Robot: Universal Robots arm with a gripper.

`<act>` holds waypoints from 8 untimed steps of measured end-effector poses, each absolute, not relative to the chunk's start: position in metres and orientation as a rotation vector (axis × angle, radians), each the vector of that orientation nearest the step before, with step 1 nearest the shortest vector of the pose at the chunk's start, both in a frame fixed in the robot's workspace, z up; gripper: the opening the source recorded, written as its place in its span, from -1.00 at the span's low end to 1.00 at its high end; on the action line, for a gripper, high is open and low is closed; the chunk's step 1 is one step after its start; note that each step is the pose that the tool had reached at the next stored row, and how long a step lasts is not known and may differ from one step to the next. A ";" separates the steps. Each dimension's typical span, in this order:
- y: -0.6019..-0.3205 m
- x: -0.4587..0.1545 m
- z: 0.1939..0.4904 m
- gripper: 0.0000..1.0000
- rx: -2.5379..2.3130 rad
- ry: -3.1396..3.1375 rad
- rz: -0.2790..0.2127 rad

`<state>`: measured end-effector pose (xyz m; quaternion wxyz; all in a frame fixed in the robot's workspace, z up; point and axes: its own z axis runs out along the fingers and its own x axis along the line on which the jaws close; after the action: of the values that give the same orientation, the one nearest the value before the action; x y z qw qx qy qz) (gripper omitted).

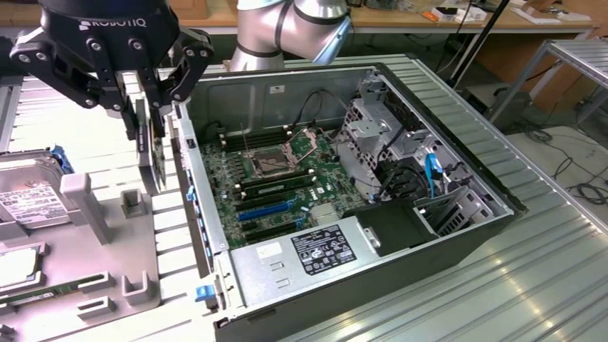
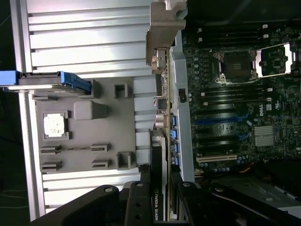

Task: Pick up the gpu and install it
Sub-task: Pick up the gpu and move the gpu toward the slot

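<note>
The hand (image 1: 147,107) is closed partway, clamped on the top edge of the gpu (image 1: 152,153). The card hangs upright, off the grey holder tray (image 1: 124,242), over the tray's edge nearest the open computer case (image 1: 456,142). The case's side wall stands between the card and the motherboard (image 1: 275,178). A hard drive (image 1: 33,203) and a memory stick (image 1: 48,292) lie in the tray on the tabletop (image 1: 532,285). The wrist view adds the card's silver bracket (image 2: 162,28) and a processor chip (image 2: 55,126) seated in the tray.
</note>
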<state>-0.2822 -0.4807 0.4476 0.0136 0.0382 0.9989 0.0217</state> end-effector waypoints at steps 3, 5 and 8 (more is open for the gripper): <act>-0.481 -0.280 0.448 -0.47 0.119 3.111 0.068; -0.481 -0.278 0.448 -0.47 0.119 3.111 0.068; -0.481 -0.276 0.448 -0.47 0.119 3.111 0.068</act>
<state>-0.2759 -0.4807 0.4475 0.0136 0.0382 0.9989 0.0217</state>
